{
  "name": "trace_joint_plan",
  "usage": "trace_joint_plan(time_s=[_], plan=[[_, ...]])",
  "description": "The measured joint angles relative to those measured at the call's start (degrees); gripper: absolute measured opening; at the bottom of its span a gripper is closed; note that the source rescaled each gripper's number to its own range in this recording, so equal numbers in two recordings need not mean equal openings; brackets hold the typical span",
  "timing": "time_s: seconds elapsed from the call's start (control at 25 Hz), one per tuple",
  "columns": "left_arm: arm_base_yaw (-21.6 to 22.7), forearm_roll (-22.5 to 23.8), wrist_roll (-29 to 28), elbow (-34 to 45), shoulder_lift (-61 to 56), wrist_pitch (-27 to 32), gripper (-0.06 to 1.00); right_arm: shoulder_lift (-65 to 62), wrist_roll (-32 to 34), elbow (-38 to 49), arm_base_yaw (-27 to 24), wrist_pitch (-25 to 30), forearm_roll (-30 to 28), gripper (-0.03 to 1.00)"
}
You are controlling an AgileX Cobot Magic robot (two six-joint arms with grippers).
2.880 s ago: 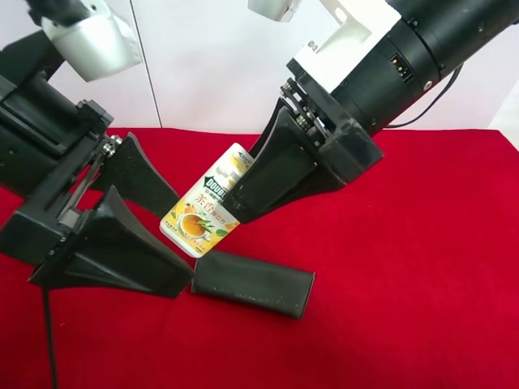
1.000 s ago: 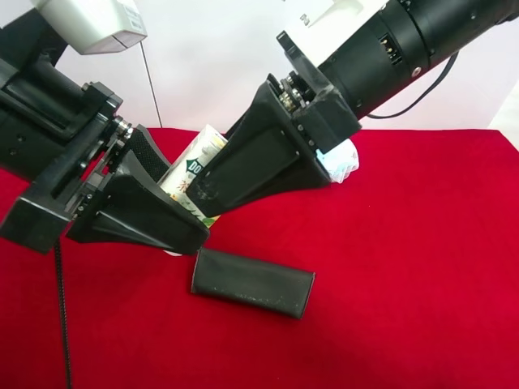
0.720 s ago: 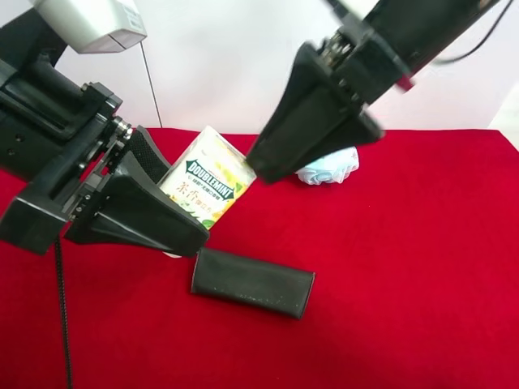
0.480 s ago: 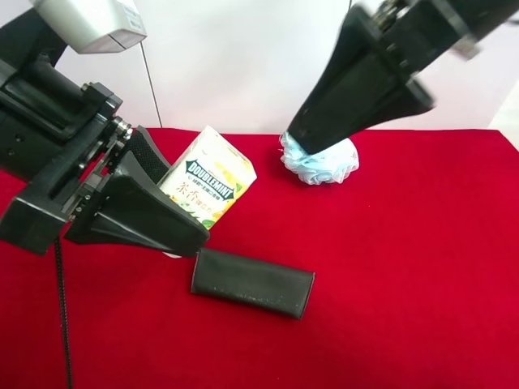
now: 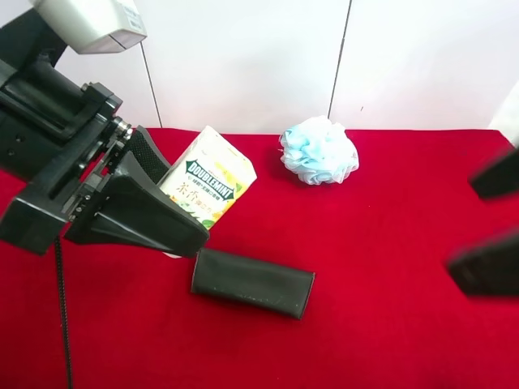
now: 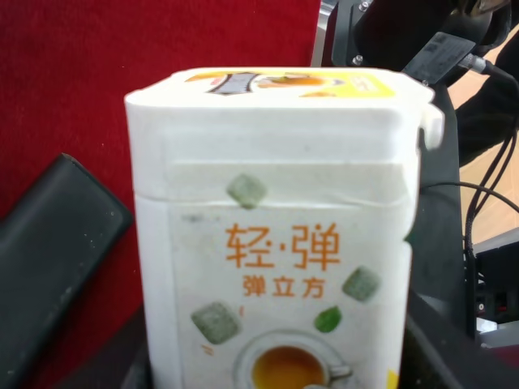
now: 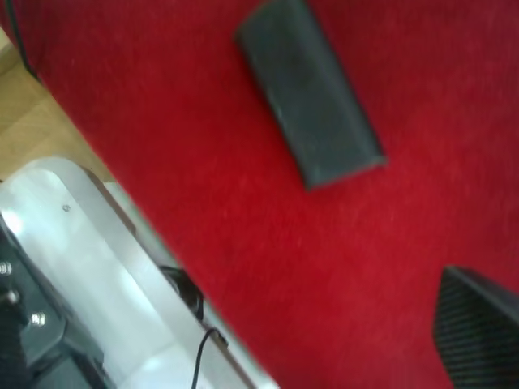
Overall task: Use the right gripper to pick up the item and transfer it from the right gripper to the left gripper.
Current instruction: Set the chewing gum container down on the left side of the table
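Note:
A white and yellow Doublemint gum box is held tilted above the red cloth by my left gripper, which is shut on it at the exterior high view's left. The left wrist view shows the box close up, filling the space between the jaws. My right gripper is at that view's right edge, blurred, with its two fingers apart and nothing between them. The right wrist view shows only one finger over the cloth.
A black case lies on the red cloth just below the box; it also shows in the right wrist view and the left wrist view. A blue bath pouf sits at the back.
My right gripper let go of the box and swung away to the right edge. The box stays in my left gripper, which has not moved. The pouf is now uncovered.

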Motion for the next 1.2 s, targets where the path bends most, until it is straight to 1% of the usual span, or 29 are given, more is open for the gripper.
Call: trace_joint_plan(time_s=[0.16, 0.32, 0.48, 0.64, 0.8, 1.2], plan=[[0.00, 0.00, 0.00, 0.00, 0.00, 0.00, 0.00, -12.21, 5.79, 7.62, 0.00, 0.11, -4.99, 1.00], [0.00, 0.00, 0.00, 0.00, 0.00, 0.00, 0.00, -23.91, 9.97, 13.48, 0.00, -0.13, -11.27, 1.00], [0.00, 0.00, 0.00, 0.00, 0.00, 0.00, 0.00, -32.88, 11.59, 18.42, 0.00, -3.68, -14.44, 1.00], [0.00, 0.00, 0.00, 0.00, 0.00, 0.00, 0.00, -37.48, 11.96, 22.86, 0.00, -6.53, -15.23, 1.00], [0.00, 0.00, 0.00, 0.00, 0.00, 0.00, 0.00, -37.78, 12.01, 23.96, 0.00, -8.59, -15.35, 1.00], [0.00, 0.00, -0.17, 0.00, 0.00, 0.00, 0.00, -37.78, 12.01, 23.99, 0.00, -8.65, -15.30, 1.00]])
